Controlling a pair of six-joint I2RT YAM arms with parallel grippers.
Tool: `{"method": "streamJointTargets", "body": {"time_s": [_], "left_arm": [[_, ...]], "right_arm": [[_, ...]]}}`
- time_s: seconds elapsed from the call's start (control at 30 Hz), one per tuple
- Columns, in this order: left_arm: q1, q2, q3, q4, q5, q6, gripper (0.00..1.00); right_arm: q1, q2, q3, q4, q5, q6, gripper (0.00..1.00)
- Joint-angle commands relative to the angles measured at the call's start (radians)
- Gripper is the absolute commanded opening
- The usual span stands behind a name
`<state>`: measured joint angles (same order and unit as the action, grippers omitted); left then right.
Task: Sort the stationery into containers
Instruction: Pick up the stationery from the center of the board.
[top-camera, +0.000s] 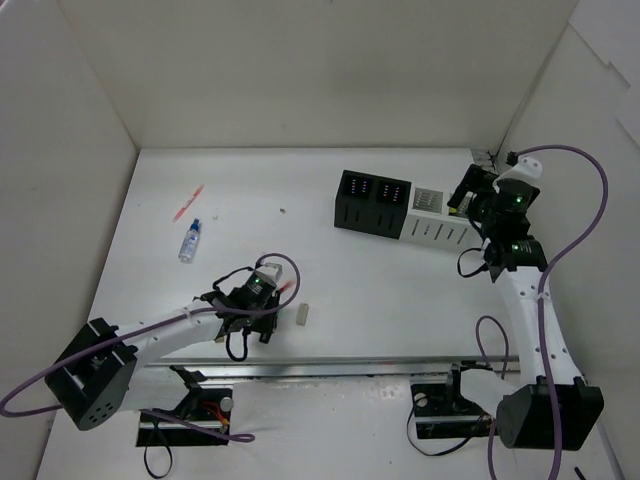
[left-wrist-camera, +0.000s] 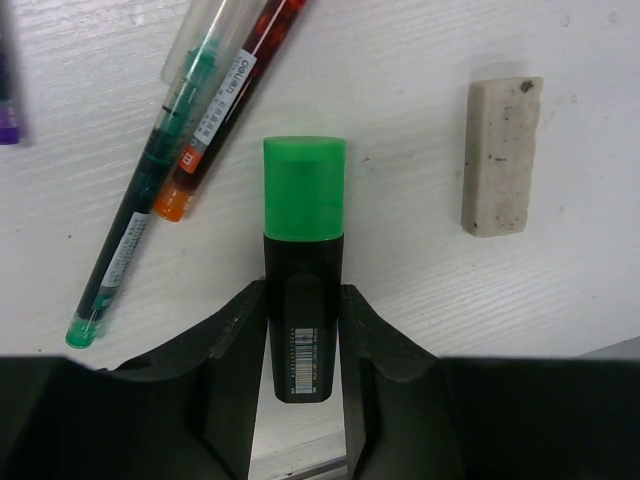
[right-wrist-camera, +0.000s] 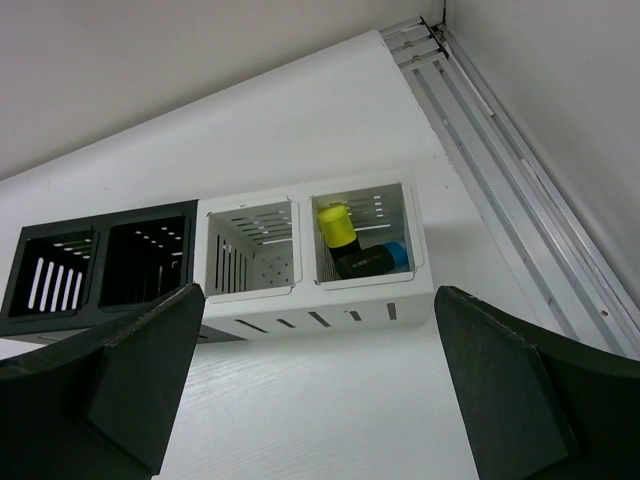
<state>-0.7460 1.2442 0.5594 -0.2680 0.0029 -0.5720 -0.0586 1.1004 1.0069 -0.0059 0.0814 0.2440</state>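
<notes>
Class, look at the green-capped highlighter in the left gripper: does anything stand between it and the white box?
Nothing lies on the table between the green-capped highlighter and the white box; the eraser sits beside that path. The open right gripper hovers by the box.

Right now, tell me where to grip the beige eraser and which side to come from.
Grip the eraser across its two long sides at mid-length, coming straight down from above. It lies flat, a narrow block, with bare table along both long edges for the fingers. The green highlighter, held in the left gripper, lies well clear of it.
</notes>
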Motion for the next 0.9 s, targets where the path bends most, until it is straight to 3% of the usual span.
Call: {"method": "streamJointTargets", "body": {"time_s": [0.0, 0.13, 0.37, 0.53, 0.6, 0.77, 0.87], "left_arm": [[-0.033, 0.044, 0.008, -0.060, 0.013, -0.031, 0.21], [-0.064, 0.047, 0.060, -0.088, -0.058, -0.032, 0.08], [-0.093, -0.101, 0.191, -0.116, -0.141, 0.072, 0.06], [-0.093, -0.202, 0.246, -0.068, -0.118, 0.179, 0.07], [-0.093, -0.218, 0.261, -0.050, -0.125, 0.227, 0.07], [-0.093, -0.190, 0.312, 0.010, -0.135, 0.288, 0.07], [-0.093, -0.169, 0.352, 0.050, -0.138, 0.313, 0.07]], "right_arm": [[0.005, -0.071, -0.007, 0.034, 0.012, 0.024, 0.98], [0.046, -0.111, -0.024, 0.011, -0.017, 0.022, 0.98], [0.199, -0.059, -0.028, -0.054, -0.352, 0.049, 0.98], [0.295, 0.004, -0.048, -0.039, -0.466, 0.113, 0.98], [0.362, 0.036, -0.057, 0.000, -0.503, 0.153, 0.98], [0.524, 0.099, -0.091, 0.284, -0.581, 0.261, 0.98], [0.600, 0.150, -0.097, 0.368, -0.550, 0.308, 0.98]]}}
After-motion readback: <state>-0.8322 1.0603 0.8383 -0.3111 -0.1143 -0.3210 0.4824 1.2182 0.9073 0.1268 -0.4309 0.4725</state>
